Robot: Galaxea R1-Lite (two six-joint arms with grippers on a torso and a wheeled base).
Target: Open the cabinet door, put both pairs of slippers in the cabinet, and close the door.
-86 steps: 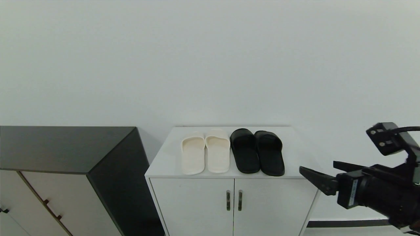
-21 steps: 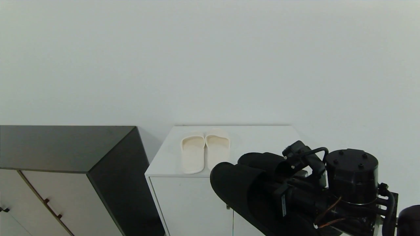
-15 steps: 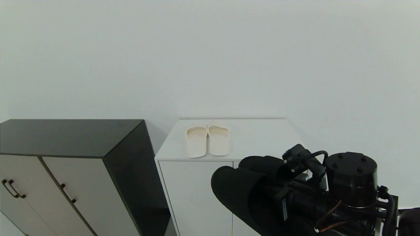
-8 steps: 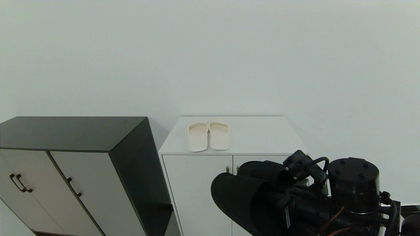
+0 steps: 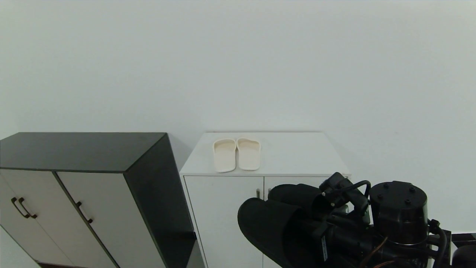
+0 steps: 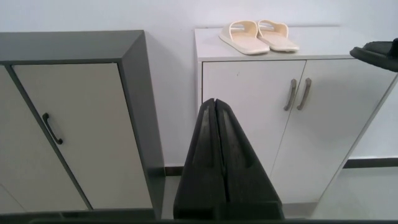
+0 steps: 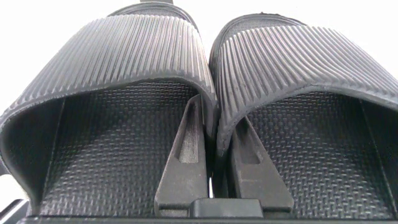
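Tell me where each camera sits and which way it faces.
Head view: on the head, facing the white cabinet; right arm shows.
Left wrist view: on the left wrist, facing that cabinet; shut left pincer shows.
Right wrist view: along the right pincer, into the black slippers.
Head and left wrist share the cream slippers.

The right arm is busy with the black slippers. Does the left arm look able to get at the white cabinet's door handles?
Probably yes: the left gripper is empty, jaws shut, facing the door handles with nothing between; the black slippers hang off to one side.
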